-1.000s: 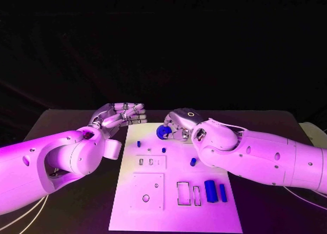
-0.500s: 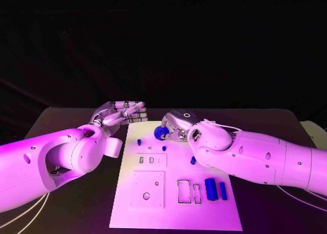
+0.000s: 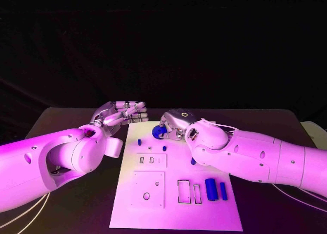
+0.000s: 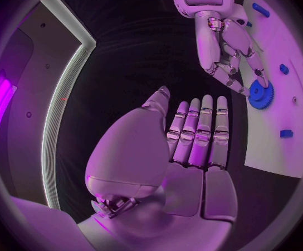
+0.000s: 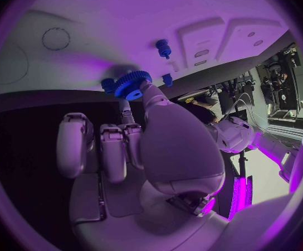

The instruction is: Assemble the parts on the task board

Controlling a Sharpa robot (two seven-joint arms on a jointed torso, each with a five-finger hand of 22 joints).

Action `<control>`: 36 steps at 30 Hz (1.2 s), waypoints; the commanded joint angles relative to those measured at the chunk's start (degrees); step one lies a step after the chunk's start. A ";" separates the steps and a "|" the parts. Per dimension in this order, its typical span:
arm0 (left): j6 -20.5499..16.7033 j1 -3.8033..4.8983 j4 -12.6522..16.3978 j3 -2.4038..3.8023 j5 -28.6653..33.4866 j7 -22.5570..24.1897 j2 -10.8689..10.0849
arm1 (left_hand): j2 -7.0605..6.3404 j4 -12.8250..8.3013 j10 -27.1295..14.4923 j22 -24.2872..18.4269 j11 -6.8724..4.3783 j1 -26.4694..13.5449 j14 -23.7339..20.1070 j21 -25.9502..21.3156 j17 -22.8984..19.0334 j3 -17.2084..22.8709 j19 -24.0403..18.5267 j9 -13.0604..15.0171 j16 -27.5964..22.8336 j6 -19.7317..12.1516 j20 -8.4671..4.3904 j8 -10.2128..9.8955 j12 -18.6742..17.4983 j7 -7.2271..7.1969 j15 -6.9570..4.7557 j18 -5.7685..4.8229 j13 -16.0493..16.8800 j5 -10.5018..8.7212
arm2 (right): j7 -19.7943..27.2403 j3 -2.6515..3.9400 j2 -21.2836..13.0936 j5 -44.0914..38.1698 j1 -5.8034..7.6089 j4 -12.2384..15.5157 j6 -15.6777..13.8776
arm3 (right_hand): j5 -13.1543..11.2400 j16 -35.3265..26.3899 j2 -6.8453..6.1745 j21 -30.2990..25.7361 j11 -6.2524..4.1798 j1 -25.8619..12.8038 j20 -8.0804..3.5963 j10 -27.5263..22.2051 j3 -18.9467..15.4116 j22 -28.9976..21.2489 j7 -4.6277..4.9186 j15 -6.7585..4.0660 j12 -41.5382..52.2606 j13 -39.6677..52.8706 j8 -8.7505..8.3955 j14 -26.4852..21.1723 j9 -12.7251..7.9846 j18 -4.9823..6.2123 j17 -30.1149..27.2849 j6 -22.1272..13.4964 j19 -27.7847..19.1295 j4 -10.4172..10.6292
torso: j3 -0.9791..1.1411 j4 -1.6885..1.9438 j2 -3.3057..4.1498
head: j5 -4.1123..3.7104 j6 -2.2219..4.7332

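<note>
Fingers of right hand around one blue gear; left hand empty, loosely spread; two blue bars on task board.

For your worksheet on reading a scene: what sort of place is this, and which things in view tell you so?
Probably a robotics lab or test bench. A white task board with cut-out slots lies on a black table, small blue parts such as a gear sit at the right hand, and equipment racks show in the right wrist view.

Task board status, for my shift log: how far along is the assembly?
Early. Small blue pegs already stand in the task board. The right hand holds a blue gear at the board's far end; the left hand is off the board, holding nothing. Two blue bars lie beside unfilled slots.
</note>
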 commanded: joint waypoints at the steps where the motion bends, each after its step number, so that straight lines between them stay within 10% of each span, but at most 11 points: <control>1: 1.09 0.10 0.10 0.05 0.08 0.15 0.14 | 0.41 -0.37 0.03 -0.05 0.33 0.09 -0.04 -0.21 -0.02 -0.11 -0.13 -0.04 -0.20 -0.17 0.12 -0.27 -0.12 0.39 0.24 0.58 -0.06 0.02 | 0.48 -0.12 0.24 -0.56 -0.22 -0.32 1.00 | -0.53 0.09 -0.13 -0.43 0.63 -0.78 0.26 2.19 0.04 0.87 -0.59 0.40 -0.45 9.83 -0.65 5.65 -0.17 -0.31 13.64 0.19 -0.15 0.50 | 0.01 0.01 0.00 | 0.07 -0.01; 36: 1.09 0.09 -0.10 0.05 0.08 0.01 0.13 | 0.45 -0.44 0.01 -0.08 0.35 0.17 -0.05 -0.23 -0.02 -0.08 -0.16 -0.03 -0.30 -0.17 0.12 -0.33 -0.19 0.42 0.26 0.59 -0.05 0.01 | 0.83 -0.15 -0.45 0.53 -0.46 0.27 1.02 | -3.62 0.11 -2.08 -0.82 1.82 -5.23 1.29 1.59 -1.62 1.01 0.67 1.49 -1.18 9.20 -4.07 5.66 -1.30 -0.26 13.70 -2.53 -0.27 3.94 | 0.01 -0.07 -0.01 | 0.16 0.18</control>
